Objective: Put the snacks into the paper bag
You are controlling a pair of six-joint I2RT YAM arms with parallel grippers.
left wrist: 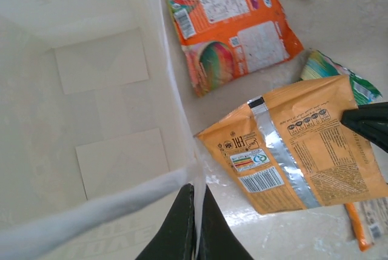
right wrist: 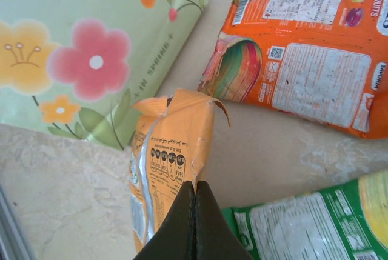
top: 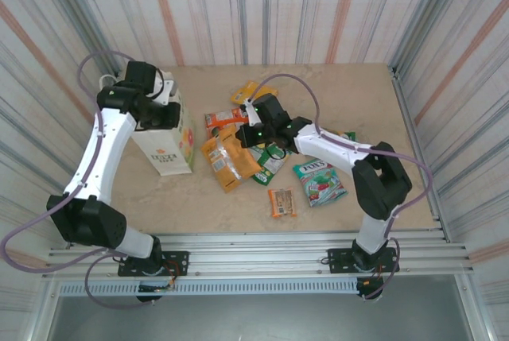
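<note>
1. Your left gripper [top: 165, 112] is fully closed on the rim of the paper bag [top: 165, 153]. In the left wrist view its fingers [left wrist: 182, 223] pinch the wall with no gap, on the side that faces the snacks. The bag stands upright at the 9 o'clock side of the table [top: 350, 94], mouth up.
2. Your right gripper [right wrist: 195, 196] is closed tight, fingers meeting on one edge of the orange packet [right wrist: 173, 145]. The foil is crumpled and appears pinched between them. In the overhead view that packet sits just beside the bag, at 3 o'clock from it.
3. Step in hand, as I judge it: one packet gripped, not yet carried over. Every packet I can count is outside the bag.
4. Other snacks, placed from the gripped packet in the overhead view:
   - red-orange packet [top: 219, 121] at 12 o'clock
   - yellow packet [top: 250, 88] at 1 o'clock
   - green-white packet [top: 270, 164] at 3 o'clock, close beside
   - teal-red packet [top: 318, 182] beyond it
   - small orange bar pack [top: 281, 202] at 4 o'clock
5. The next move calls for a lift clear of the table and travel toward 9 o'clock. You should release only once the packet is over the bag's mouth.
6. Note that the hold is on an edge only, so the packet will likely hang and swing. Clear the rim with margin and keep off the left gripper.
</note>
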